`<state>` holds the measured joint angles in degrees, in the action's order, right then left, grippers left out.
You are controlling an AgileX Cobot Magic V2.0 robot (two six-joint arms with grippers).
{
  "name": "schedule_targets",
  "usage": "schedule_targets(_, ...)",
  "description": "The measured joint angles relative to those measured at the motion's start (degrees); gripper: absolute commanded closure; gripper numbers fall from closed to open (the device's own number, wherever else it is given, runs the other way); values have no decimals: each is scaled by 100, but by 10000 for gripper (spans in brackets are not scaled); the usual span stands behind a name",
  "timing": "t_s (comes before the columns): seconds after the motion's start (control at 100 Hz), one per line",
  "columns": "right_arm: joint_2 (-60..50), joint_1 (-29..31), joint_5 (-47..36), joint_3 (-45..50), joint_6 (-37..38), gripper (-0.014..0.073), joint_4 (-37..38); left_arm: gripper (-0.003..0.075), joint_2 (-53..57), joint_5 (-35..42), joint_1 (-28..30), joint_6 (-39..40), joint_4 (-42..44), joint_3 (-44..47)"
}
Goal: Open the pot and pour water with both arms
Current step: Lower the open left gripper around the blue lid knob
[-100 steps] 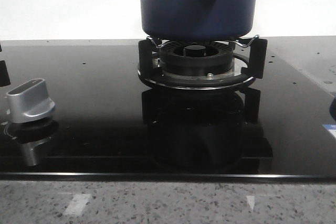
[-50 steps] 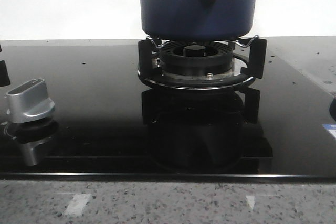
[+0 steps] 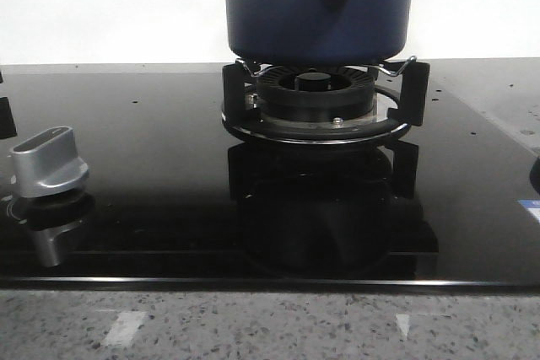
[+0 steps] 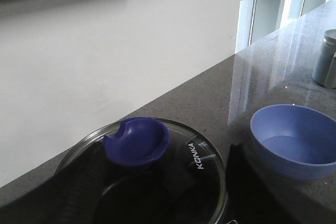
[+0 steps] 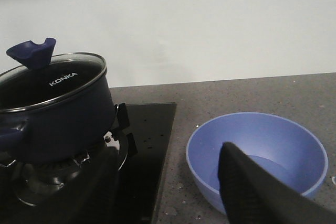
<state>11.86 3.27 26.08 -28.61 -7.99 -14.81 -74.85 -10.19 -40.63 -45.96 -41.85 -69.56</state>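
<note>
On the black hob (image 3: 126,166) sits the lidded pot (image 3: 316,6); both arms' finger spread can't be told.

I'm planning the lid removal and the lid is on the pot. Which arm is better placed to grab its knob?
Left, probably: its wrist camera looks down on the blue knob of the glass lid. The right claw hovers in front of the gap between the hob and the blue bowl.
</note>
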Motion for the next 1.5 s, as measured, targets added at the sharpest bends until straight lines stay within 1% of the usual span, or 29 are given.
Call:
schedule_targets(0.45, 0, 0, 0, 0, 0, 211, 0, 300, 0, -24, 0, -30, 638, 0)
schedule_targets(0.65, 0, 0, 0, 0, 0, 211, 0, 300, 0, -245, 0, -27, 1203, 0)
schedule_targets(0.72, 0, 0, 0, 0, 0, 211, 0, 300, 0, -331, 0, 411, 1696, 0)
schedule_targets(0.79, 0, 0, 0, 0, 0, 211, 0, 300, 0, -405, 0, 1563, 2658, 0)
schedule_targets(0.84, 0, 0, 0, 0, 0, 211, 0, 300, 0, -429, 31, 2713, 3424, 0)
schedule_targets(0.87, 0, 0, 0, 0, 0, 211, 0, 300, 0, -417, 42, 3243, 3891, 0)
schedule_targets(0.89, 0, 0, 0, 0, 0, 211, 0, 300, 0, -404, 65, 3594, 4043, 0)
schedule_targets(0.94, 0, 0, 0, 0, 0, 211, 0, 300, 0, -291, 87, 4208, 4458, 0)
schedule_targets(0.98, 0, 0, 0, 0, 0, 211, 0, 300, 0, -163, 87, 4514, 4583, 0)
schedule_targets(1.05, 0, 0, 0, 0, 0, 211, 0, 300, 0, 48, 25, 4773, 4642, 0)
schedule_targets(1.19, 0, 0, 4, 0, 0, 211, 0, 300, 0, 249, -147, 4922, 4642, 0)
schedule_targets(1.5, 0, 0, 13, 0, 0, 211, 0, 298, -59, 434, -478, 4650, 4690, 104)
